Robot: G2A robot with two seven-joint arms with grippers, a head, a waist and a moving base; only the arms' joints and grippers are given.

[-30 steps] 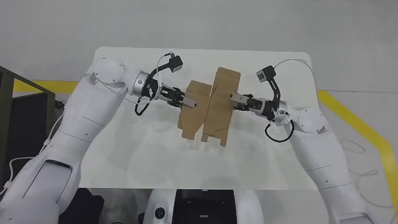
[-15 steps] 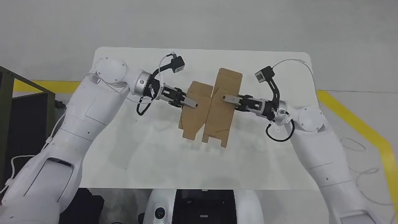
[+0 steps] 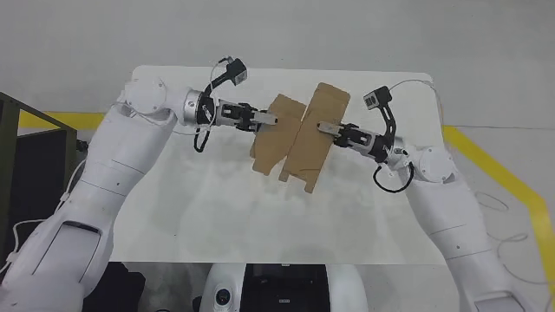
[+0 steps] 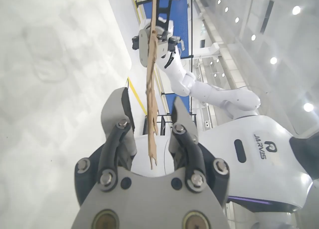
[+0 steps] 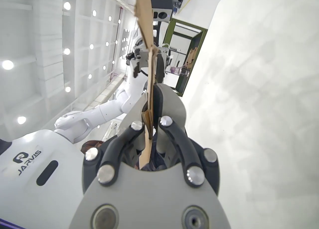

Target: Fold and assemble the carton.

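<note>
A flat brown carton [image 3: 299, 137] hangs in the air over the middle of the white table [image 3: 173, 217], tilted and held between both arms. In the left wrist view the carton [image 4: 151, 105] is edge-on between the fingers of my left gripper [image 4: 149, 104], which stands open with a gap on each side of the cardboard. My left gripper [image 3: 270, 120] sits at the carton's left edge. My right gripper [image 5: 149, 97] is shut on the carton [image 5: 147, 48], also seen edge-on. It grips the right panel [image 3: 323, 126].
A dark green-framed cart [image 3: 16, 147] stands off the table's left side. Yellow floor tape [image 3: 490, 169] runs beside the table on the right. The table's front half lies bare beneath the carton.
The carton has been lifted and tilted, its right end rising toward the table's far side. The left arm's wrist swung up and back; both grippers stayed at the carton's edges.
</note>
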